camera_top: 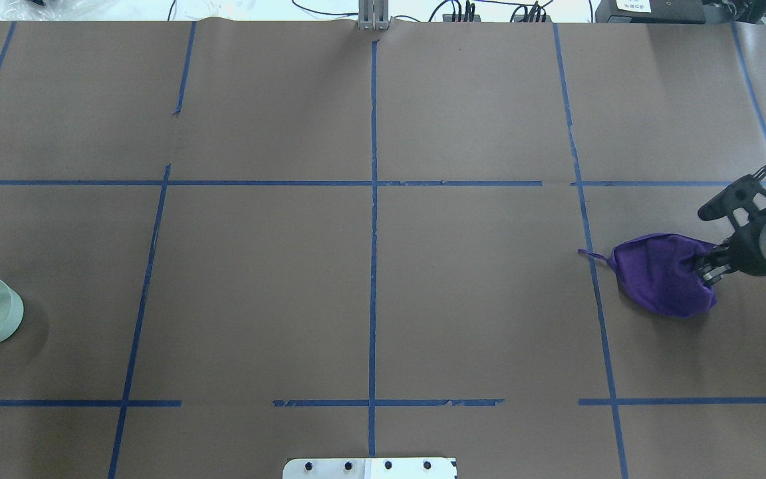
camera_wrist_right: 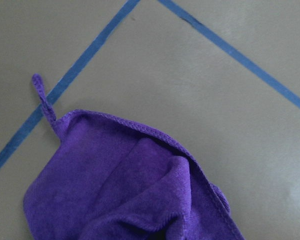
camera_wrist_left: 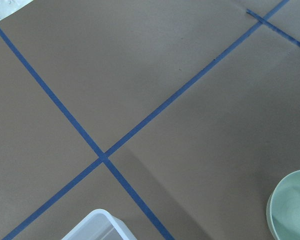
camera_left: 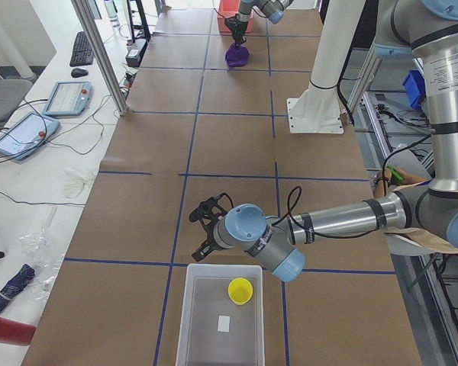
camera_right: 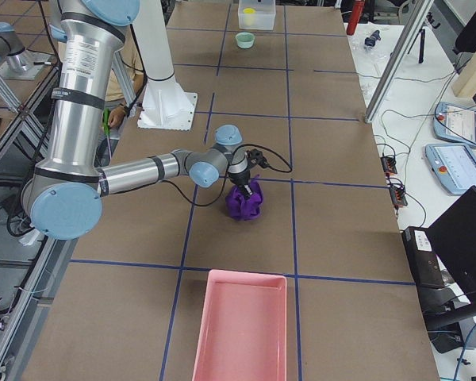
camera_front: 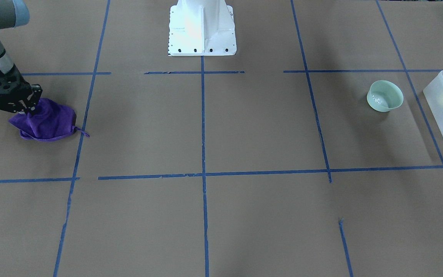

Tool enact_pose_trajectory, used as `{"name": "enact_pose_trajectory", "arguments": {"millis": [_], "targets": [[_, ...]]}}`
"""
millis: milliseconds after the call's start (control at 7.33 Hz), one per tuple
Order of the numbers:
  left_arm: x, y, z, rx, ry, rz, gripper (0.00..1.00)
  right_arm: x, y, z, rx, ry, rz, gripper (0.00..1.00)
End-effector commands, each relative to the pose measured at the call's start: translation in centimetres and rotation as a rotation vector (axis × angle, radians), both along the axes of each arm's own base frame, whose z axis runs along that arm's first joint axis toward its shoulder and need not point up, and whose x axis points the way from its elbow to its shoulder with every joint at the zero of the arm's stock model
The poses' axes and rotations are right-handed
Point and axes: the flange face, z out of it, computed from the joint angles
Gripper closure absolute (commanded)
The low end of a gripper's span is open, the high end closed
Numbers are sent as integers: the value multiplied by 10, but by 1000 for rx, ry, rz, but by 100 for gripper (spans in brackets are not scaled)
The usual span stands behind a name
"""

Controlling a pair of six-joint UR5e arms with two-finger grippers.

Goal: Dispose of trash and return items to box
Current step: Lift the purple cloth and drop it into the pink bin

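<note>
We see the pale-yellow cup (camera_left: 240, 290) standing upright, mouth up, inside the frosted box (camera_left: 191, 320); the mint-green bowl (camera_front: 385, 96) sits mouth up on the surface (camera_front: 244, 127), near the box but apart from it; the box is cut off at the frame edge in the closer views, so we cannot tell its long axis; the right pincer (camera_front: 27, 109) is clamped on a bunched purple cloth (camera_front: 48, 123); the left pincer (camera_left: 206, 229) hovers near the box, and we cannot tell whether it is open.
</note>
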Motion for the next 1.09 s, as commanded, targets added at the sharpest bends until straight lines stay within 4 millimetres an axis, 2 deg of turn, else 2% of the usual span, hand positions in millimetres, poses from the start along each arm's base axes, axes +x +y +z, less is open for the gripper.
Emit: {"name": "enact_pose_trajectory", "arguments": {"millis": [0,273,409,545,682,818,955], "targets": [[1,-5,-20,-86,54,-79,0,108,-34,10,27,35,-42,100],[3,-9,-31,-98,71,-97,0,222,-38,28,56,85,-93,100],[4,-13,-36,-104,76,-109,0,282,-46,25,56,123,-73,100],[6,-19,-46,-115,72,-149,0,341,-43,26,12,148,-57,100],[16,-23,-54,-119,65,-160,0,404,-52,34,-18,159,-46,100],[17,-25,-56,-124,71,-165,0,434,-51,82,-72,147,-56,100],[26,-28,-60,-139,83,-157,0,443,-39,134,-175,106,-38,100]]}}
